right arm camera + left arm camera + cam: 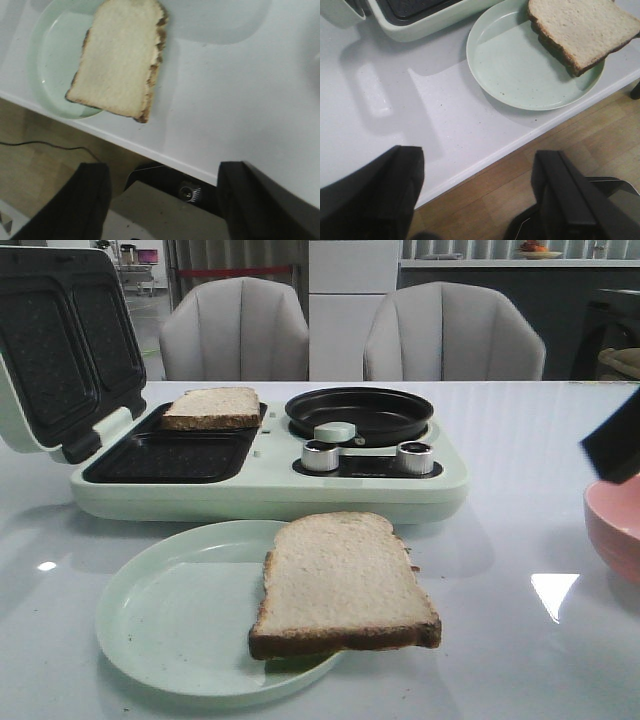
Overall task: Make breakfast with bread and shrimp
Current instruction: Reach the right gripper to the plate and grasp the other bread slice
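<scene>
**Front view: one slice on the plate, one in the sandwich maker**

Front view shows the nearer bread slice (343,583) lying on a pale green round plate (170,620), its right side hanging past the rim onto the white table (520,490). Its face is pale and porous, its crust dark brown. A second bread slice (212,407) rests in the rear left well of the mint-green sandwich maker (270,485), whose ribbed dark lid (60,345) stands open at the left. Beside that well sits a round black pan (360,412) with two silver knobs (318,456) in front.

I cannot find the shrimp in any view. A pink bowl (615,525) is cut off at the right edge, with a dark blurred shape above it that I take for part of my right arm.

My left gripper (480,195) hangs over the table edge and wood floor, fingers spread wide, holding nothing. My right gripper (162,200) is likewise spread and empty, off the table edge, near the overhanging slice (120,57).
</scene>
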Tool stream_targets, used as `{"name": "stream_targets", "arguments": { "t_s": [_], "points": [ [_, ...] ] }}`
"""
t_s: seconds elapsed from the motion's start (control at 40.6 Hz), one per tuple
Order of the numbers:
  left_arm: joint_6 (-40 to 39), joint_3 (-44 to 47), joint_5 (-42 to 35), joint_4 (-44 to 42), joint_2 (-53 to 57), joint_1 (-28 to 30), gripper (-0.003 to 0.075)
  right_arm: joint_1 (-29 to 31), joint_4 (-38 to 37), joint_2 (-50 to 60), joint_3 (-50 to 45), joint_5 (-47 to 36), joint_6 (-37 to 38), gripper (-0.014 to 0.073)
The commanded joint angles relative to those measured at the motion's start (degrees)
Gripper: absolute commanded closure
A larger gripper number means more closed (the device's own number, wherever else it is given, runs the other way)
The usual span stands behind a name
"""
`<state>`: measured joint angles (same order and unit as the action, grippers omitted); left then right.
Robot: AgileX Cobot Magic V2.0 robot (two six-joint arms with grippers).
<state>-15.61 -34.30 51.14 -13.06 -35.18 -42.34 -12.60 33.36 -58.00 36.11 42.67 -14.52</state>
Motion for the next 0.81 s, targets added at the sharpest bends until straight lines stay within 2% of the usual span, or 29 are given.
{"name": "stream_targets", "arguments": {
  "t_s": [0.0,0.222,0.788],
  "points": [
    [-0.06,-1.54,-3.09,-0.38,0.00,-0.48,0.0209,-3.83,6.37,-4.72,1.57,-5.35,-2.73,0.0037],
    [-0.06,-1.54,-3.09,-0.38,0.00,-0.48,0.0209,-8.86,7.41,-16.61,4.06,-11.38,-2.82,0.0037],
    [-0.06,-1.54,-3.09,-0.38,0.00,-0.48,0.0209,-8.86,7.93,-38.12,20.00,-6.82,-2.82,0.0037]
  ]
}}
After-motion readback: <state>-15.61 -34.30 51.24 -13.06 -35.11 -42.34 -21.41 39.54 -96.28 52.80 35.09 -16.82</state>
